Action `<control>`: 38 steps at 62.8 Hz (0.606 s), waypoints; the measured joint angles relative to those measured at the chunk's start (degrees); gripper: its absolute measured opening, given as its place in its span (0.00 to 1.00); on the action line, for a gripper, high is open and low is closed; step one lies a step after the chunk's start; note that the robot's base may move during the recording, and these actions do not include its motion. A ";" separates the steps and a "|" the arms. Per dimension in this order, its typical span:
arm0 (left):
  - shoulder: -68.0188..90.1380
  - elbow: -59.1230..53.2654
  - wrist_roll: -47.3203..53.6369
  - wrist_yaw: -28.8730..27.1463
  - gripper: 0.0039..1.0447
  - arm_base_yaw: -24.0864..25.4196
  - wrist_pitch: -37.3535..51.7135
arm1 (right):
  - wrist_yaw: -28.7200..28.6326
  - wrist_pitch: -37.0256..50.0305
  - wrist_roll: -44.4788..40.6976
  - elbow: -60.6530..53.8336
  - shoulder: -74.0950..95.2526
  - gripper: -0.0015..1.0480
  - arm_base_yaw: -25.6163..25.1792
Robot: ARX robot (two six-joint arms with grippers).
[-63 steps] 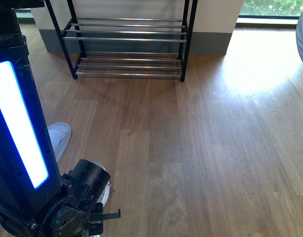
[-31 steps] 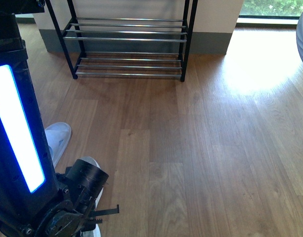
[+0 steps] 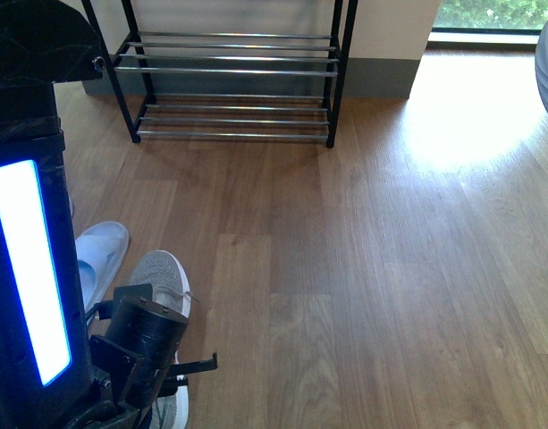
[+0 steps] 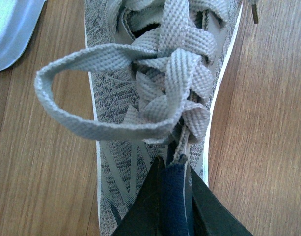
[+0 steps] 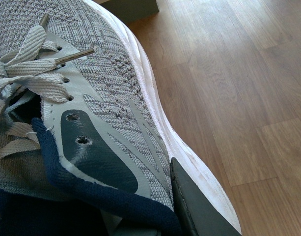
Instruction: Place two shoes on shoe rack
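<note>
One grey knit shoe (image 3: 161, 278) with grey laces lies toe-forward on the wood floor at the lower left. My left gripper (image 4: 174, 192) is shut on its navy tongue (image 4: 173, 199), with a dark finger (image 4: 146, 206) on each side. The left arm (image 3: 28, 268) with its lit strip hides the shoe's middle. My right gripper (image 5: 162, 209) is shut on the second shoe (image 5: 98, 93): one finger (image 5: 197, 206) presses the outer side just above the white sole, the other is hidden inside. The right arm is out of the front view. The shoe rack (image 3: 233, 67) stands at the far wall.
A pale rounded object (image 3: 104, 250) lies on the floor just left of the grey shoe, and its edge (image 4: 13, 29) also shows in the left wrist view. Wood floor (image 3: 345, 268) stretches between me and the rack. Sun glare falls on the floor at the far right.
The left arm has turned a little in the front view. The grey shoe's toe, mostly hidden behind the wrist before, now shows beyond it.
</note>
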 joint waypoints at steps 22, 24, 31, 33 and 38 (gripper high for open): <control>0.79 -0.22 0.28 -2.78 0.02 -0.35 3.28 | 0.00 0.00 0.00 0.00 0.00 0.01 0.00; 0.79 -0.22 0.31 -2.91 0.02 -0.37 3.28 | 0.00 0.00 0.00 0.00 0.00 0.01 0.00; 0.94 -0.24 0.92 -4.09 0.02 -0.44 4.37 | 0.02 0.00 0.00 0.00 0.00 0.01 0.00; 1.11 -0.26 1.31 -4.52 0.02 -0.48 4.94 | 0.02 0.00 0.00 0.00 0.00 0.01 0.00; 1.60 -0.26 2.08 -5.62 0.02 -0.59 7.04 | 0.00 0.00 0.00 0.00 0.00 0.01 0.00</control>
